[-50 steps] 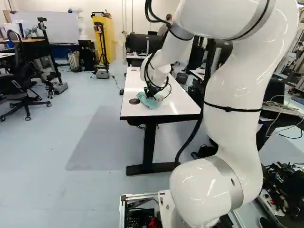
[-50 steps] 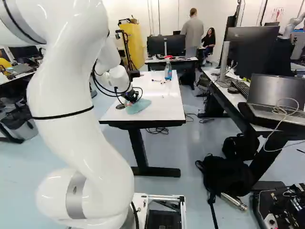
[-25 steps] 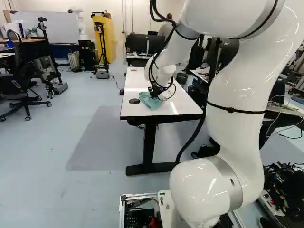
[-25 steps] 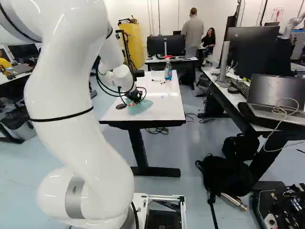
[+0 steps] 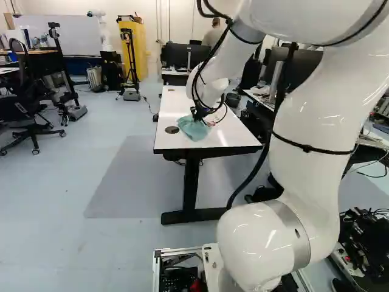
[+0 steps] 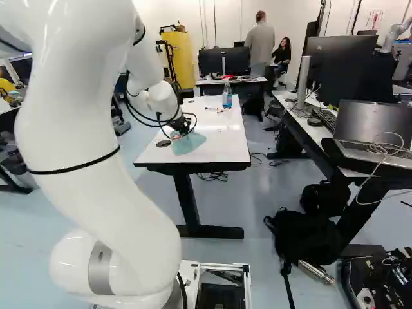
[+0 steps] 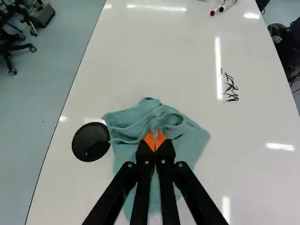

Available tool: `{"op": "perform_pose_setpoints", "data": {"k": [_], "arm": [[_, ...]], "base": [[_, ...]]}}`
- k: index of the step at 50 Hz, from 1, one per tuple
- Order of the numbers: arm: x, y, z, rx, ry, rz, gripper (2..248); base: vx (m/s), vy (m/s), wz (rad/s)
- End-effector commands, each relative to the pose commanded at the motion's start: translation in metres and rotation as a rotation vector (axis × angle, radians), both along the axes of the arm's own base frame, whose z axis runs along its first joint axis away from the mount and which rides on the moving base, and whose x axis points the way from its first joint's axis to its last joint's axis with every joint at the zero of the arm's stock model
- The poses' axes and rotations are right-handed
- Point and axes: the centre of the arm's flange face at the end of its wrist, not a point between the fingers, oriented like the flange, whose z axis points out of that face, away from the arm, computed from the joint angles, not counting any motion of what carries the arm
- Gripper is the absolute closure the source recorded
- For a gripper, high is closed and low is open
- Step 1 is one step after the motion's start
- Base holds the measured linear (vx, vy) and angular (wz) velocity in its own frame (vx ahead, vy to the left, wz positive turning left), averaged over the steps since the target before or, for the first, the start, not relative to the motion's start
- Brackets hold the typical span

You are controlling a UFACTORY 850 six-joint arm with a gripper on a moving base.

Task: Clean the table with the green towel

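My gripper (image 6: 176, 135) is low over the near part of the white table (image 6: 222, 138). In the wrist view the gripper (image 7: 155, 140) has its orange-tipped fingers together, pinching a raised fold of the green towel (image 7: 185, 140). The towel lies crumpled around and under the fingers, its far side bunched into folds. Beside it is a round black disc (image 7: 91, 141) in the tabletop. Black scribbles (image 7: 229, 87) mark the white surface on the other side, ahead of the towel and apart from it.
Markers (image 7: 222, 6) lie farther along the table, near a spray bottle (image 6: 227, 95). A desk with a laptop (image 6: 373, 132) stands to the right, with a black backpack (image 6: 306, 235) on the floor. Another robot (image 5: 103, 30) stands far back.
The arm has shifted against its base joint, and the gripper has moved slightly away from the black disc. The towel's folds have changed shape and its near part lies more spread. The base has not moved.
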Motion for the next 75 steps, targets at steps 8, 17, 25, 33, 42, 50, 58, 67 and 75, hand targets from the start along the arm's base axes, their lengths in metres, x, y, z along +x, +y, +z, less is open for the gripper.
{"op": "perform_pose_setpoints", "data": {"k": [8, 17, 25, 33, 42, 50, 58, 67, 75], "arm": [[-0.013, 0.000, 0.004, 0.000, -0.004, 0.002, 229], [-0.026, -0.001, 0.004, 0.000, -0.001, 0.002, 229], [-0.038, -0.002, 0.004, 0.000, 0.001, 0.002, 229], [-0.051, -0.004, 0.004, 0.000, 0.002, 0.000, 229], [-0.064, -0.008, 0.003, 0.000, 0.003, -0.005, 229], [-0.065, -0.008, 0.003, 0.000, 0.003, -0.006, 229], [-0.065, -0.008, 0.003, 0.000, 0.003, -0.006, 229], [-0.065, -0.008, 0.003, 0.000, 0.003, -0.006, 229], [-0.063, -0.012, 0.008, 0.001, -0.007, -0.015, 229]], "base": [[0.000, 0.000, 0.000], [0.000, 0.000, 0.000], [0.000, 0.000, 0.000], [0.000, 0.000, 0.000], [0.000, 0.000, 0.000], [0.000, 0.000, 0.000], [0.000, 0.000, 0.000], [0.000, 0.000, 0.000], [0.000, 0.000, 0.000]]}}
